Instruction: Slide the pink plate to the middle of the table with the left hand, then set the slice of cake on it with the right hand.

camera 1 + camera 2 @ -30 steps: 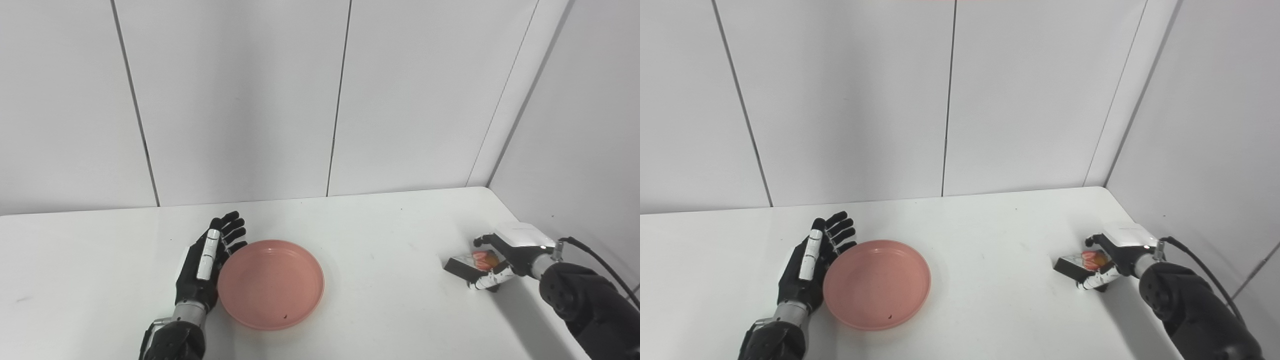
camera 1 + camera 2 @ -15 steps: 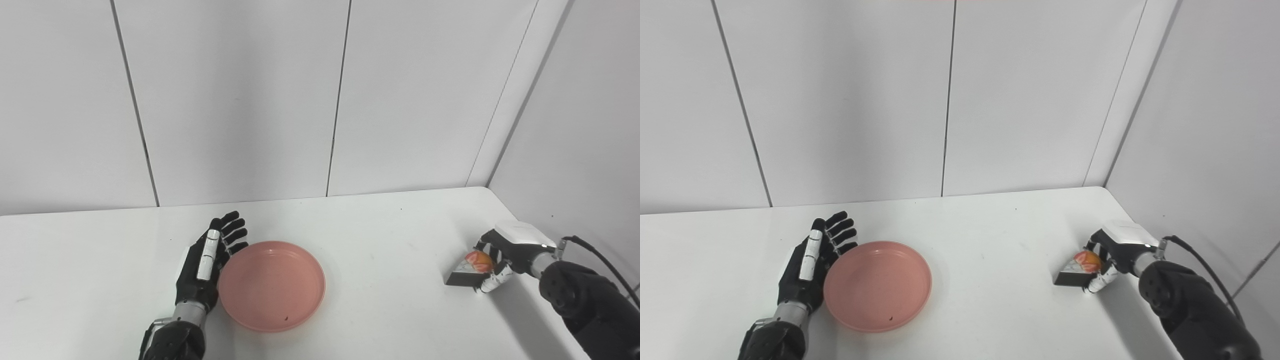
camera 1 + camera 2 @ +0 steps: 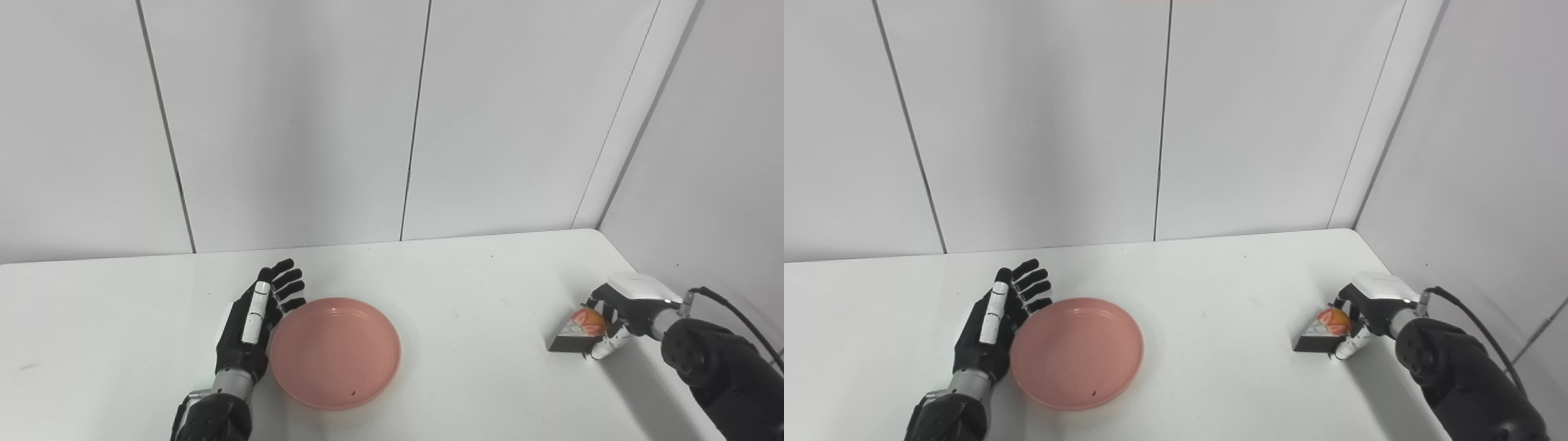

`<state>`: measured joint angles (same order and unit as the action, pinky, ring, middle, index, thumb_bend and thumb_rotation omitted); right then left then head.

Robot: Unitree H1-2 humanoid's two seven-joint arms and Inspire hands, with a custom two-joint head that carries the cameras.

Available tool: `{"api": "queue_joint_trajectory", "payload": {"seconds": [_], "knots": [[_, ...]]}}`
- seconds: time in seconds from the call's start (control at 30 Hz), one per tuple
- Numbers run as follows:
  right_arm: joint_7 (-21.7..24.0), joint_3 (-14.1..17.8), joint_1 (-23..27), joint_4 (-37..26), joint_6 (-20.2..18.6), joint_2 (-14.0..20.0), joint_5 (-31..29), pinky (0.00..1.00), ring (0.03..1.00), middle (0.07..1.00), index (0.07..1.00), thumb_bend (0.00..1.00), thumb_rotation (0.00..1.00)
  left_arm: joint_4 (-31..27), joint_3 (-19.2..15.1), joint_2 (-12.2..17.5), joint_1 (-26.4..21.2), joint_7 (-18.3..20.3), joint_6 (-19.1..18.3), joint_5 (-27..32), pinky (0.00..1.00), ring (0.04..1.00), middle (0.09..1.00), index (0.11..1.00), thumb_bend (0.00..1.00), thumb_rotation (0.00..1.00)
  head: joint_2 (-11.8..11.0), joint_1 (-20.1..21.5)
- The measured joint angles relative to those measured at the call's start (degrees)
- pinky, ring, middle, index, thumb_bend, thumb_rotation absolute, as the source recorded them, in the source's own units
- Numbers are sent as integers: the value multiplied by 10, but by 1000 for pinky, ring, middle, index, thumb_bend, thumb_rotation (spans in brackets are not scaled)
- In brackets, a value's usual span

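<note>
The pink plate (image 3: 335, 352) lies on the white table (image 3: 465, 318), left of its middle. My left hand (image 3: 254, 321) is open, fingers stretched out, its edge against the plate's left rim. The slice of cake (image 3: 576, 331), a dark wedge with white cream and red-orange fruit on top, stands on the table near the right edge. My right hand (image 3: 621, 306) wraps it from behind, fingers over its far side and thumb at its near side, closed on it. The cake's base touches the table.
White wall panels rise behind the table and along its right side. The table's right edge runs just beside my right arm (image 3: 716, 367). A black cable (image 3: 735, 312) trails from that wrist.
The plate has slid slightly to the right with my left hand against it. The cake has turned on the table as my right hand closed on it.
</note>
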<state>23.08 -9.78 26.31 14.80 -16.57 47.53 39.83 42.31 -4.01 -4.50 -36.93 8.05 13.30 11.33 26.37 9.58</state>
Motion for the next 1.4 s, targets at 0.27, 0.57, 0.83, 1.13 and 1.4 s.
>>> {"api": "queue_joint_trajectory", "payload": {"seconds": [0.27, 0.57, 0.83, 1.13, 1.4], "knots": [[-13, 22, -16, -41, 9, -6, -32, 202, 267, 366, 583, 930, 241, 0, 1, 0, 0, 0, 0, 0, 673, 763, 772, 741, 723, 853, 0, -1], [-26, 66, -17, -143, 11, -30, -87, 183, 243, 335, 591, 902, 205, 2, 2, 1, -1, 0, 1, 0, 664, 756, 772, 742, 719, 844, -1, -4], [4, 53, 4, -244, -15, -43, -74, 151, 227, 344, 598, 876, 118, 4, 4, 1, -1, 0, 2, -2, 671, 760, 767, 740, 732, 827, -2, -11], [45, 19, 48, -280, -59, -98, -50, 189, 275, 382, 618, 882, 56, 7, 4, -3, -5, 0, 4, -3, 664, 750, 748, 728, 728, 823, -1, -17], [46, 19, 48, -276, -59, -94, -37, 189, 273, 381, 610, 892, 39, 15, 2, -2, -8, 0, 8, -3, 658, 745, 735, 726, 700, 825, -2, -15]]}}
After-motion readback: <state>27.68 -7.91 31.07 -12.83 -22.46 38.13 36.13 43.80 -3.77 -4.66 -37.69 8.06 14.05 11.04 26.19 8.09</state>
